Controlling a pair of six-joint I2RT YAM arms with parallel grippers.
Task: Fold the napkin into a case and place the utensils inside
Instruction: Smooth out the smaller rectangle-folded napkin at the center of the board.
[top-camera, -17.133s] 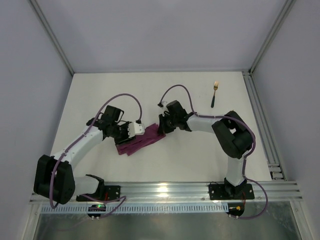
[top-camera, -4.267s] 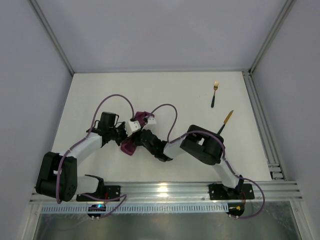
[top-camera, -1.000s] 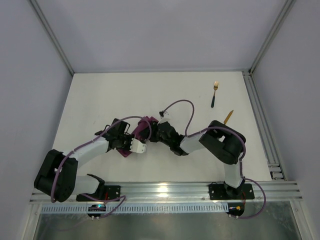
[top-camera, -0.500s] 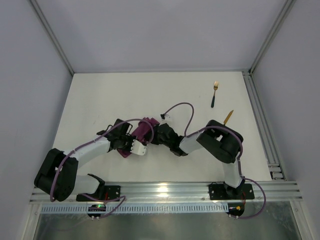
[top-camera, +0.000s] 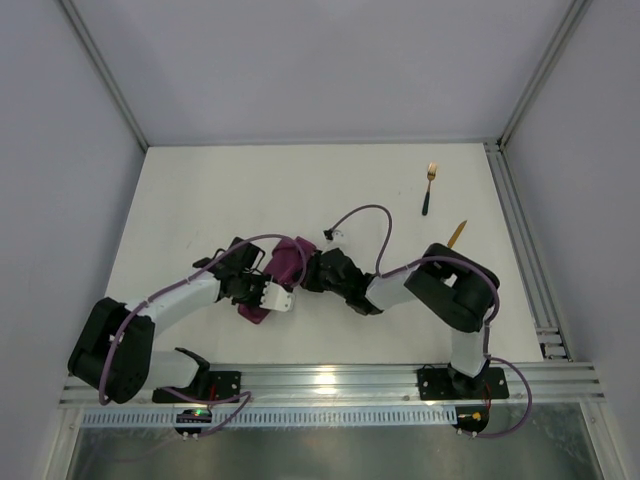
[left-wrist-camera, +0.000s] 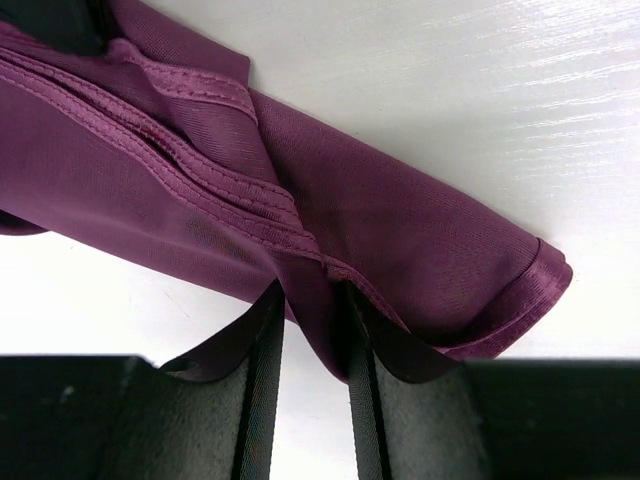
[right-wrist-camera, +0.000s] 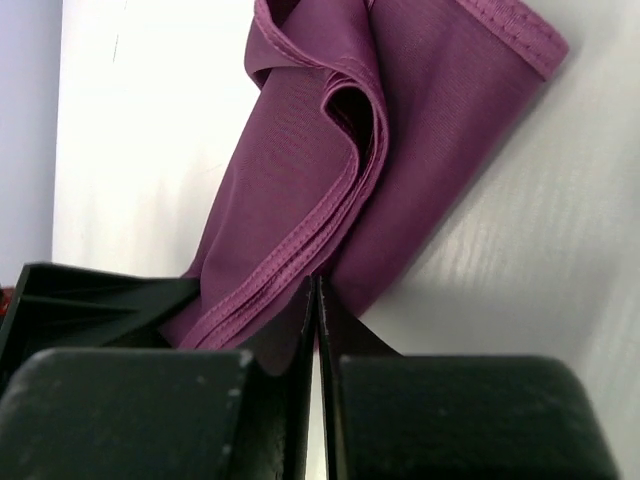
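The magenta-purple napkin (top-camera: 284, 260) lies folded into a narrow, rumpled bundle of several layers at the table's middle, between both arms. My left gripper (top-camera: 272, 294) is at its near left side; in the left wrist view (left-wrist-camera: 312, 300) the jaws stand part open around a fold of the napkin (left-wrist-camera: 390, 220) by its hemmed edge. My right gripper (top-camera: 311, 271) is at its right side; in the right wrist view (right-wrist-camera: 314, 287) the jaws are pressed together on the napkin's (right-wrist-camera: 420, 120) stitched hem. The gold fork (top-camera: 430, 186) lies at the far right. The knife's gold blade (top-camera: 457, 233) shows beside the right arm, with its handle hidden.
An aluminium rail (top-camera: 520, 240) runs along the table's right edge, and another rail (top-camera: 330, 380) along the near edge. The right arm's elbow (top-camera: 455, 285) sits close to the knife. White table surface (top-camera: 250, 190) lies beyond the napkin.
The right arm's elbow has shifted slightly right and nearer. The napkin's near end has slid out a little from under the left gripper. Only the right gripper is shut.
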